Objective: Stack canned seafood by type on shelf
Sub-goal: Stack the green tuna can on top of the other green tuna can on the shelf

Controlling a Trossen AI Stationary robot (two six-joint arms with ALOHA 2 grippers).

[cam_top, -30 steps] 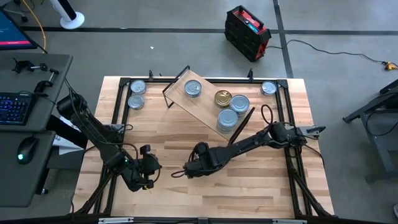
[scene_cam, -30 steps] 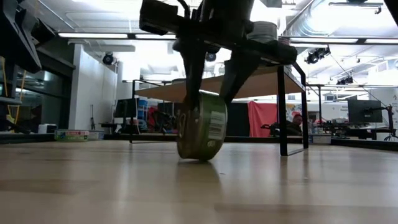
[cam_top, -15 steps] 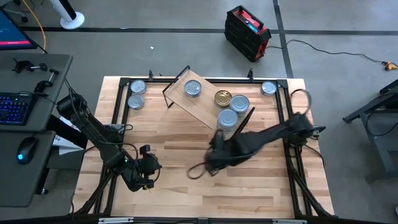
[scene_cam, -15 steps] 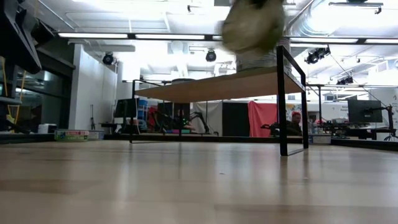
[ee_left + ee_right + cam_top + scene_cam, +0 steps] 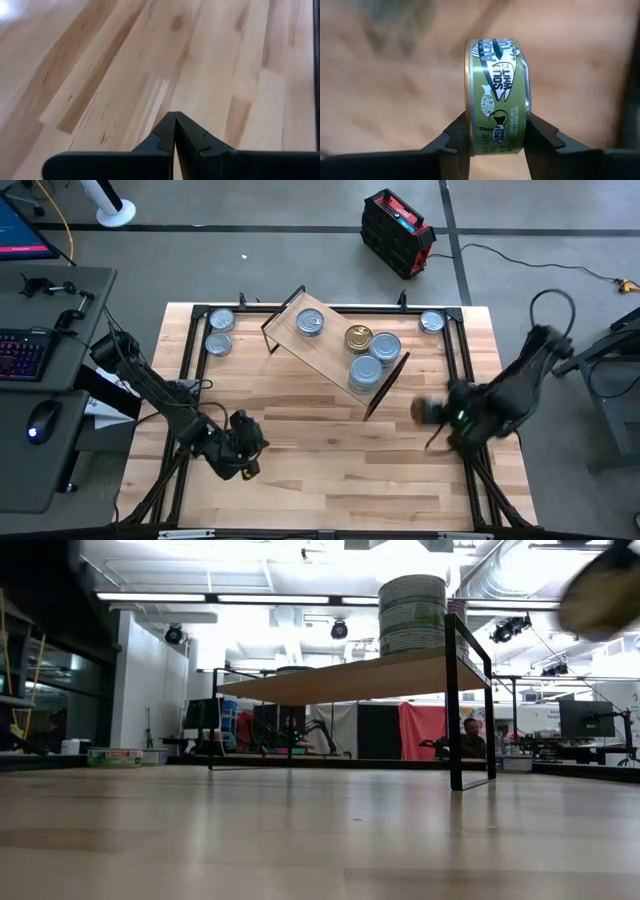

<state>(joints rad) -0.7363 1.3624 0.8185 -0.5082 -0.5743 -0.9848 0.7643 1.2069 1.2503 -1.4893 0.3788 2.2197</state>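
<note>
My right gripper [image 5: 432,413] hovers over the table's right part, shut on a green-labelled can [image 5: 495,97], which shows as a blur high up in the low view [image 5: 600,595]. The shelf [image 5: 330,352], a light-wood board on black legs, stands askew at the table's far middle. On it rest a silver-blue can [image 5: 311,323], a gold-topped can [image 5: 359,337] and two more silver-blue tops [image 5: 386,347]; the low view shows a stack of cans [image 5: 411,615]. My left gripper [image 5: 175,125] is shut on nothing, low over the table's near left part [image 5: 245,445]. My right gripper pinches the can between its two fingers [image 5: 457,135], one on each flat end, so the green label wall [image 5: 496,125] faces the wrist camera. The can is lifted clear of the table and sits on edge in the hold.
Two silver-blue cans [image 5: 220,330] stand at the table's far left corner and one [image 5: 432,322] at its far right. A black metal frame [image 5: 190,350] runs along the table's edges. Bare planks [image 5: 330,450] lie between the two arms.
My right gripper, shut on the can, has lifted it from standing on edge on the table's near middle and swung it quickly up and toward the right edge. The can is now clear of the table.
</note>
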